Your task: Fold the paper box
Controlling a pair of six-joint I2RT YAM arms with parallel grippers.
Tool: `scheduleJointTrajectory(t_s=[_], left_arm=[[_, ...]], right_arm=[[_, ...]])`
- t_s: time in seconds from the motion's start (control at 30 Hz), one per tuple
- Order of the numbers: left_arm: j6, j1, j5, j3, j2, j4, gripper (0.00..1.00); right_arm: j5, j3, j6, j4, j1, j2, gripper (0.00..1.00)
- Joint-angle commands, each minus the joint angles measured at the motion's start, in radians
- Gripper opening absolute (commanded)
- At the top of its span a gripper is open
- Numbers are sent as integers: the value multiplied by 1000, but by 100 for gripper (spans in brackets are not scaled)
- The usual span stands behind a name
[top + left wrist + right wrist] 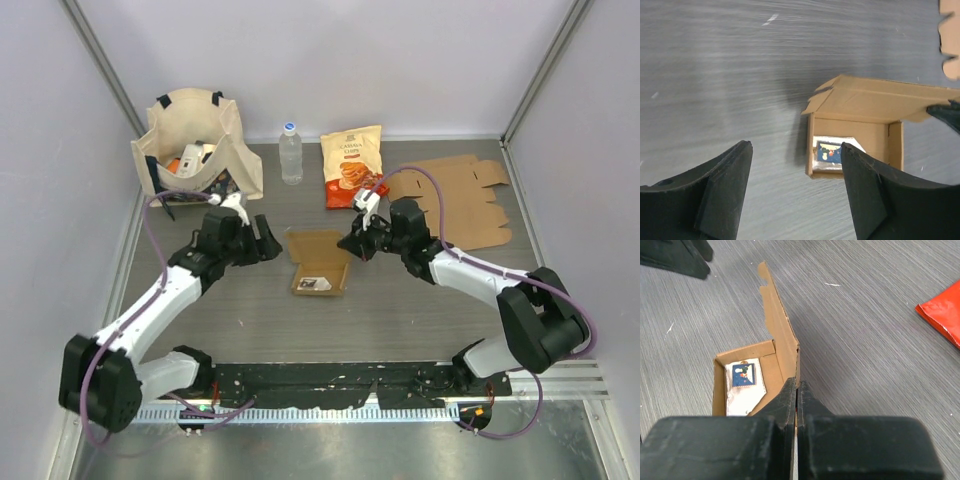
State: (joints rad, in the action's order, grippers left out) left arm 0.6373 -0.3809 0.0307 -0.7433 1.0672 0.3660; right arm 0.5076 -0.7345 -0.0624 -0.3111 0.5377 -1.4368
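Box point(320, 262), lid point(782, 335) raised. Right fingers point(785, 405) closed, pinching lid at 2 o'clock. Left fingers point(725, 180) open, apart at 10 o'clock.

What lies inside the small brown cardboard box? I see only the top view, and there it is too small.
Observer: A flat white item with a blue picture lies on the floor of the small brown cardboard box.
Operator: Does the right hand hold anything?
Observer: Yes, it is shut on the near end of the upright lid flap.
Operator: And the left hand?
Observer: It is open and holds nothing.
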Motion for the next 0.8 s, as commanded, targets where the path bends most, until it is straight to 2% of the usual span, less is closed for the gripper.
scheduleJointTrajectory(t_s=[0.0, 0.2, 0.23, 0.33, 0.4, 0.53, 0.63, 0.77], left_arm=[[-205, 4, 284, -85, 141, -223, 73], [-421, 2, 353, -154, 261, -214, 71], [-433, 2, 414, -160, 278, -225, 68], [-455, 0, 472, -156, 341, -249, 62], [-465, -1, 485, -162, 364, -245, 60], [-511, -3, 437, -178, 395, -248, 49], [-536, -3, 455, -220, 461, -226, 49], [-562, -3, 500, -203, 494, -252, 45]], right_arm=[[112, -22, -7, 20, -42, 19, 1], [167, -13, 10, -6, -85, 23, 1], [177, -13, 18, -17, -90, 18, 1], [203, -26, 27, -20, -101, -2, 1], [218, -32, 27, -19, -105, -13, 1], [232, -36, 33, -29, -108, -34, 1], [241, -36, 41, -43, -110, -51, 1], [238, -29, 47, -51, -110, -56, 1]])
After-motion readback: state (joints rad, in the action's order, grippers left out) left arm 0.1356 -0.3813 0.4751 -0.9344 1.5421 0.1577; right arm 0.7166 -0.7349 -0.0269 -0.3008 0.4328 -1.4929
